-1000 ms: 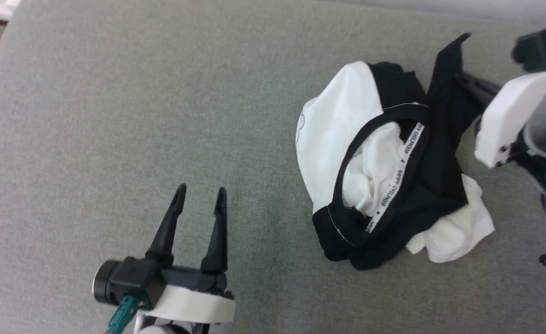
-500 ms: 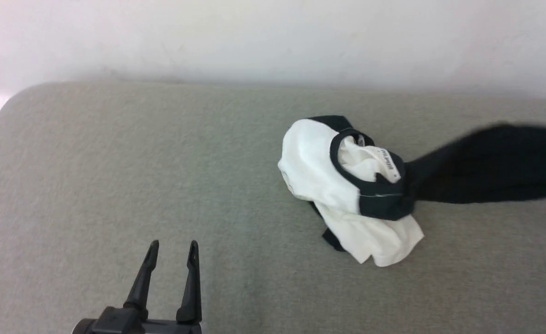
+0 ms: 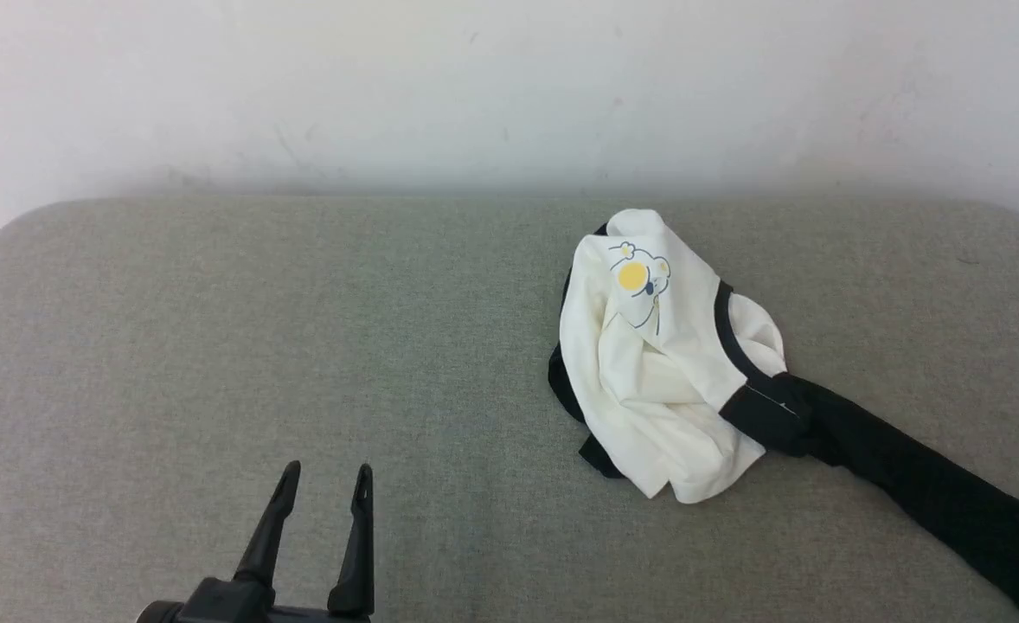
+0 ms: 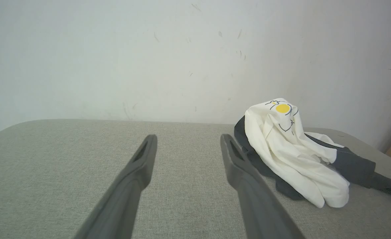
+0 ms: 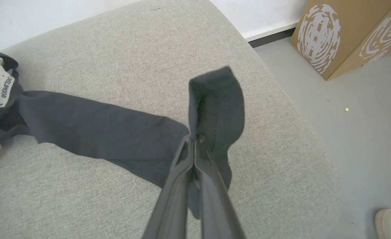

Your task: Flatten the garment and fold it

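Garment (image 3: pixel 648 389) lies crumpled, right pincer (image 5: pixel 194 142) clenching its limp black sleeve (image 5: pixel 99 122), left pincer (image 3: pixel 326 474) agape.

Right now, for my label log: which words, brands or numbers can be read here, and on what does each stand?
"HILDHOOD": dark letters on the white band of the garment, right wrist view; the start is tucked under a fold.
Print on the garment: a cartoon drawing with a yellow disc, no lettering.
Boxes: white swirl patterns, no words.

Crumpled white-and-black garment (image 3: pixel 656 381) on grey cushion, yellow cartoon print up, black sleeve stretched out rightward
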